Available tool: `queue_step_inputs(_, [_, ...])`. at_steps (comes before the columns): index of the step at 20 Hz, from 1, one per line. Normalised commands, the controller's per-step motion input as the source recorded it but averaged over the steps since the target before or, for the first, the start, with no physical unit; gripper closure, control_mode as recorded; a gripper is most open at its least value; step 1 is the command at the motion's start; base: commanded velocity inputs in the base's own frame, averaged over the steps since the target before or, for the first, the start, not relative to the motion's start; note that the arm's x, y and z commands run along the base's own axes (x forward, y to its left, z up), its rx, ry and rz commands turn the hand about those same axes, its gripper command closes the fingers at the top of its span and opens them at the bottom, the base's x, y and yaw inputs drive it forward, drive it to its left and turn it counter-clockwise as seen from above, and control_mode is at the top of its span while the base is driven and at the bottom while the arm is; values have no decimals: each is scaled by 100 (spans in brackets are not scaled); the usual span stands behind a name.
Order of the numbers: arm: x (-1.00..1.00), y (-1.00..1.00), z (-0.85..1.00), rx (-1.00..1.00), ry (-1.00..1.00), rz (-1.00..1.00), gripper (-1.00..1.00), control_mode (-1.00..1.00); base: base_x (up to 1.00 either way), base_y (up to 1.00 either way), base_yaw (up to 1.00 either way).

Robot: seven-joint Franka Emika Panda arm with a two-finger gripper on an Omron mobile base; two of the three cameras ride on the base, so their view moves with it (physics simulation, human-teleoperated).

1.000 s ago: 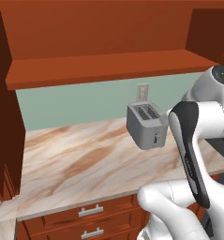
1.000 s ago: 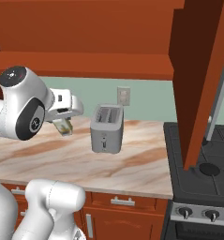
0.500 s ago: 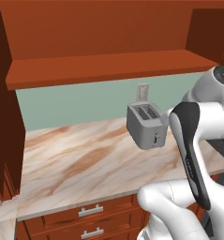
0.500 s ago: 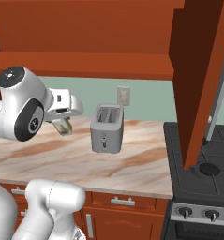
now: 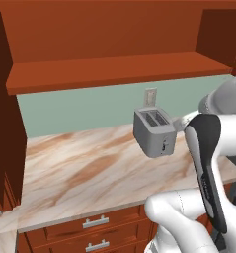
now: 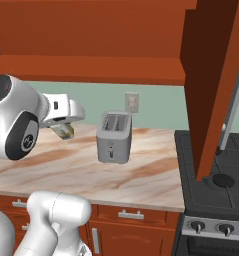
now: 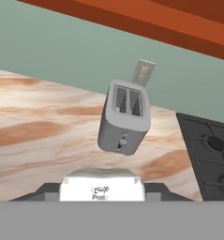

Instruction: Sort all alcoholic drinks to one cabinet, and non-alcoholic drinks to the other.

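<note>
Slight change over the last second: arm moving slowly, base not driving. Gripper (image 6: 66, 129) stays half-closed on the cream-white carton (image 6: 65, 132), held in the air over the marble counter (image 6: 51, 165), left of the grey toaster (image 6: 113, 136). The carry looks slow, and the carton isn't on the cabinet shelf (image 6: 91, 69) overhead yet. Writing: in the hand view, "Prod" reads on the carton's face; the line above it is unreadable. Toaster: no brand legible.
</note>
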Motion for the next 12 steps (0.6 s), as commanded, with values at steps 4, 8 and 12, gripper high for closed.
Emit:
queue_step_inputs(4, [-2, 0, 31, 0, -5, 0, 100, -100, 0, 0, 0])
queue_step_inputs(8, [0, 0, 31, 0, -2, 0, 100, -100, 0, 0, 0])
queue_step_inputs(12, [0, 0, 30, 0, -3, -2, 100, -100, 0, 0, 0])
